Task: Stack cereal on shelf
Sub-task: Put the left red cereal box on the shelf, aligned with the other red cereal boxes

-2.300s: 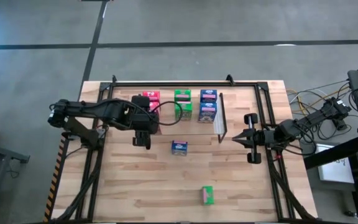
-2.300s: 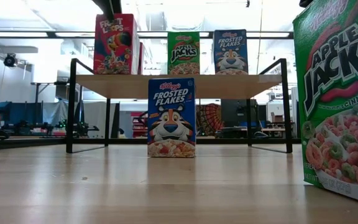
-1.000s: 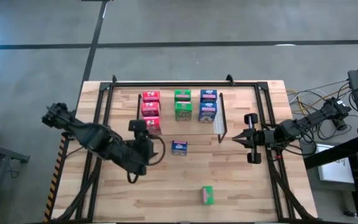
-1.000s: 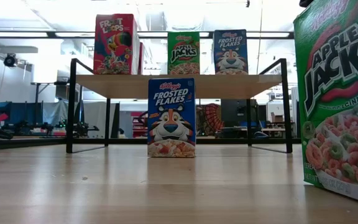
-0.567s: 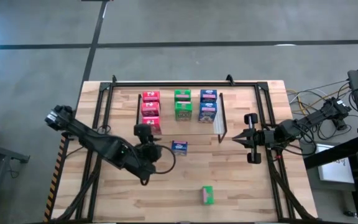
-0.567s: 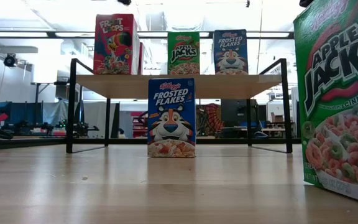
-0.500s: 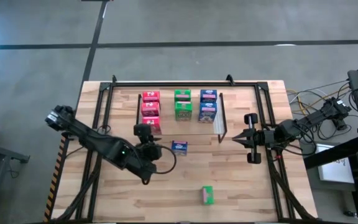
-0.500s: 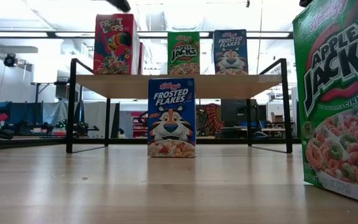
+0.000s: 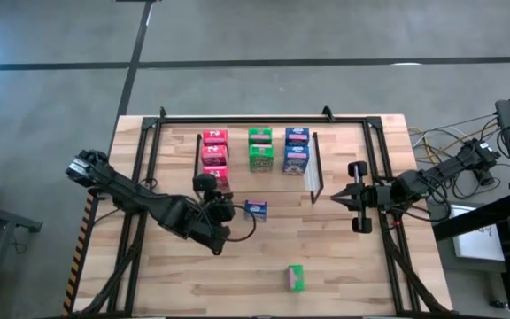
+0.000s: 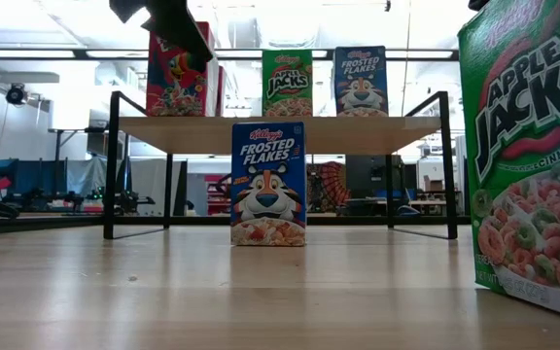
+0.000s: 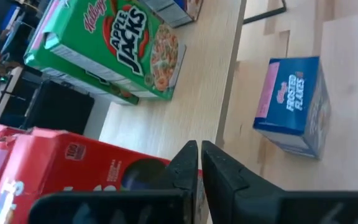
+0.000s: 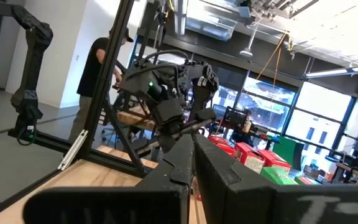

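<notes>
The shelf (image 9: 276,149) stands at the table's far middle and bears several cereal boxes in a red (image 9: 214,149), a green (image 9: 259,148) and a blue (image 9: 297,151) row. One blue box (image 9: 255,209) stands upright on the table just in front of the shelf (image 10: 358,122); it also shows in the low view (image 10: 268,183) and the left wrist view (image 11: 294,106). One green box (image 9: 296,277) stands near the front edge. My left gripper (image 9: 231,212) is shut and empty, just left of the loose blue box and above the table (image 10: 175,27). My right gripper (image 9: 336,197) is shut and empty, right of the shelf.
A black frame (image 9: 381,159) runs round the table's edges. The shelf's white strip (image 9: 312,177) faces my right gripper. Bare wood lies between the blue box and the green box (image 10: 533,146). A person stands beyond the table in the right wrist view (image 12: 104,68).
My left gripper has drawn back from the red boxes on the shelf. It has gone toward the table's near edge and right, toward the loose blue box, and has come down into the top of the low view. The boxes have not moved.
</notes>
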Available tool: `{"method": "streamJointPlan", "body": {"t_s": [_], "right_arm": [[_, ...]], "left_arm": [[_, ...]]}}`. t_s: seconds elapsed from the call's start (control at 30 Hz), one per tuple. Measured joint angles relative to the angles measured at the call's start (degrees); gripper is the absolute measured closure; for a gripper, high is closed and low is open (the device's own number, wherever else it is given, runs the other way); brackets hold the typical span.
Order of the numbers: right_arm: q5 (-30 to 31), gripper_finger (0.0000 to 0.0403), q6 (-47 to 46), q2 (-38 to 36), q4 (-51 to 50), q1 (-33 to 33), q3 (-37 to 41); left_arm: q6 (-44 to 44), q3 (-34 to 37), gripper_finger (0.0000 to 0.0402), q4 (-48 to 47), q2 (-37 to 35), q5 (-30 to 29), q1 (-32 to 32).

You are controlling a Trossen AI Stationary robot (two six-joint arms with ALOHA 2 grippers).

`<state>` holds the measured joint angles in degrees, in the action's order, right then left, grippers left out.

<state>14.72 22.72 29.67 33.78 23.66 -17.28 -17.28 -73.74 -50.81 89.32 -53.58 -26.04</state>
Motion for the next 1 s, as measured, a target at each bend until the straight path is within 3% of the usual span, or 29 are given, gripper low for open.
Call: {"method": "streamJointPlan", "body": {"t_s": [1.0], "right_arm": [[0.02, 0.0394, -0.02, 0.0, -0.02, -0.01, 0.0]], "left_arm": [[-3.59, 0.44, 0.0402, -9.47, 0.0, -0.05, 1.97]]}}
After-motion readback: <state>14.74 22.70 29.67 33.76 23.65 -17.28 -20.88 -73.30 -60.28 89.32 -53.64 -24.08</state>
